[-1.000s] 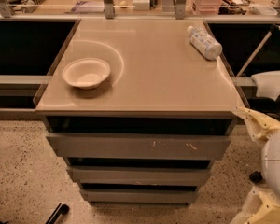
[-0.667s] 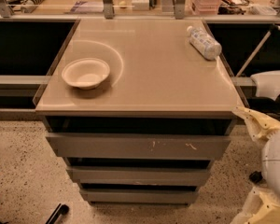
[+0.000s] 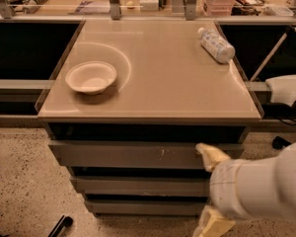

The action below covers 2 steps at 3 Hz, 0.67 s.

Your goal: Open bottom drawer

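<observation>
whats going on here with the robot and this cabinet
A robot arm reaches in from the lower right; its gripper sits before the drawer fronts, jaws apart, holding nothing. The bottom drawer it is meant to open looks shut. A white bowl and a bottle lying on its side rest on the cabinet top.

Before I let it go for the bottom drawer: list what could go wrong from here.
1. The gripper is at the cabinet's right front, its upper finger level with the scratched top drawer, well above the bottom drawer; it may catch the wrong front.
2. No handles show, so the fingers could slip off.
3. A jolt might roll the bottle lying on top.
</observation>
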{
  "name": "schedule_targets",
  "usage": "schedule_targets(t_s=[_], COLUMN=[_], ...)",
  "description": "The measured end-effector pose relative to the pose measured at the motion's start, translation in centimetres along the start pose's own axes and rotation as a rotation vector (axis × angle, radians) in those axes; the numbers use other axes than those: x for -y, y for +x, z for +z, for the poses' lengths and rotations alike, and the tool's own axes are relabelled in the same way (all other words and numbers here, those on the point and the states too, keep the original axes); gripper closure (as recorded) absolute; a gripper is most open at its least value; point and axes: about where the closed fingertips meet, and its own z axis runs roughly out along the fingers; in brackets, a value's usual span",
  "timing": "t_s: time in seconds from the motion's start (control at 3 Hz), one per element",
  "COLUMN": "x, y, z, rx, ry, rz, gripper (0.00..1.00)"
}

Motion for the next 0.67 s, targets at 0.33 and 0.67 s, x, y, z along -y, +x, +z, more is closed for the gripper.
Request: schedule_targets(t_s=[0.33, 0.67], x=[-6.3, -12.4], y=[2.1, 6.0], z=[10.2, 16.8], rx=[0.024, 0.051], ry=[-0.157, -0.241], rz=[0.05, 0.156], gripper=[0.0, 0.0])
